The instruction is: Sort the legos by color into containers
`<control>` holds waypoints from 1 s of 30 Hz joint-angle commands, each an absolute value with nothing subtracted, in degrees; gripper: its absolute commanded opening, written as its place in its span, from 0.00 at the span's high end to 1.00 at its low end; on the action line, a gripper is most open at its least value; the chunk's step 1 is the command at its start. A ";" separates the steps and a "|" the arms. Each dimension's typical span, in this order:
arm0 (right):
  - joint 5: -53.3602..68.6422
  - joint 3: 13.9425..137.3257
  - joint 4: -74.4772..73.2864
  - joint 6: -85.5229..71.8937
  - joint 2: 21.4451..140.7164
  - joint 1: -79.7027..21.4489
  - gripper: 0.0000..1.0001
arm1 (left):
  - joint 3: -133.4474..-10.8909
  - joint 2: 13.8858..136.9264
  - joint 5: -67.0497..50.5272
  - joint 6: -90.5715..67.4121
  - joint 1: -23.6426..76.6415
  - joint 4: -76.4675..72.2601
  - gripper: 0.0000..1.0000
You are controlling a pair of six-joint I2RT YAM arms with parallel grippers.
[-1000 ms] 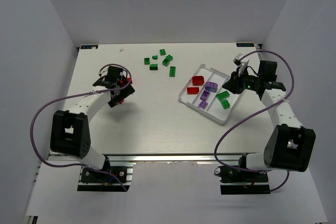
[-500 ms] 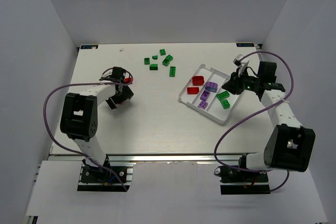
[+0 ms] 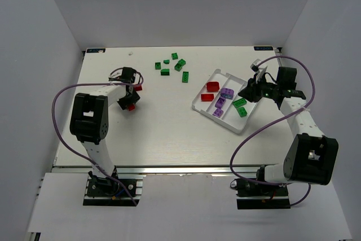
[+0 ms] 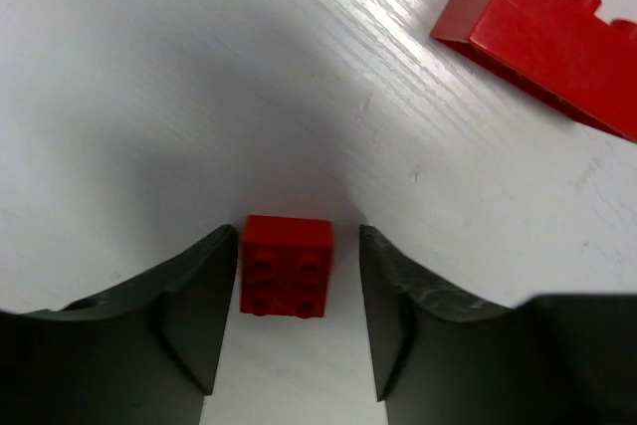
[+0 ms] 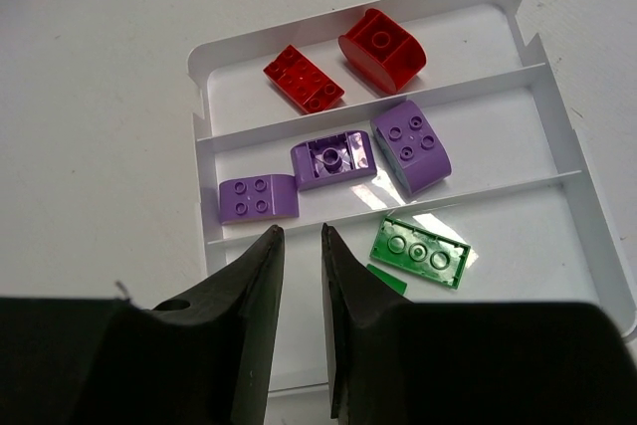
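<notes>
- Table [image 3: 169,134]: white wood-grain top, white walls round it, two arms bolted at the near edge.
- Tray [image 5: 478,57]: one white tray with three long compartments, right of centre and turned at an angle.
- Left gripper [image 4: 299,246]: down on the table at far left. The jaws stand apart on either side of a small red 2x2 brick [image 4: 287,266]. There is a gap on one side, so it is not clamped.
- Right gripper [image 5: 302,236]: hangs over the tray's green side. The jaws are nearly together with a thin slit and nothing in it. Its fingers [image 5: 249,325] block part of the green compartment.
- Red compartment, 2 bricks: rounded red brick [image 5: 383,49] and flat red brick [image 5: 304,79].
- Middle compartment, 3: purple bricks [image 5: 411,146], close together.
- Green compartment, 2: green three-stud plate [image 5: 419,252] and a green scrap [image 5: 388,278] half hidden by a finger.
- Loose on the table, 7: green bricks [image 3: 179,65], clustered far centre, left of the tray.
- Loose, 1: long red brick [image 4: 542,42], near the left gripper but apart from the 2x2.
</notes>
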State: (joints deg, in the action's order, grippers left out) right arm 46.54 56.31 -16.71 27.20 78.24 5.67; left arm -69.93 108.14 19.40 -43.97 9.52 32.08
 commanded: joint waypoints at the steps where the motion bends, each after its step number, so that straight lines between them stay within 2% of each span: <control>1: 46.93 55.72 -15.56 26.81 77.08 6.06 0.72 | -70.23 108.28 19.69 -44.03 9.23 31.55 0.42; 4: 46.93 55.72 -15.64 26.72 77.08 6.06 0.72 | -69.26 107.49 18.90 -43.86 9.23 31.03 0.57; 10: 47.11 56.16 -15.64 26.63 77.34 6.06 0.72 | -67.85 104.60 16.00 -43.77 9.32 30.06 0.79; 13: 47.11 56.42 -16.69 27.24 77.34 6.06 0.68 | -65.66 101.61 10.75 -43.16 9.40 27.96 0.90; 15: 47.37 56.43 -17.22 27.60 77.34 6.06 0.67 | -64.95 99.85 8.36 -42.89 9.93 26.91 0.94; 23: 48.25 56.95 -17.49 26.98 77.78 6.06 0.65 | -62.14 89.05 2.38 -42.89 15.90 20.23 0.97; 30: 48.51 57.39 -18.37 26.98 76.64 6.06 0.65 | -63.89 88.76 0.09 -42.63 24.77 14.33 0.97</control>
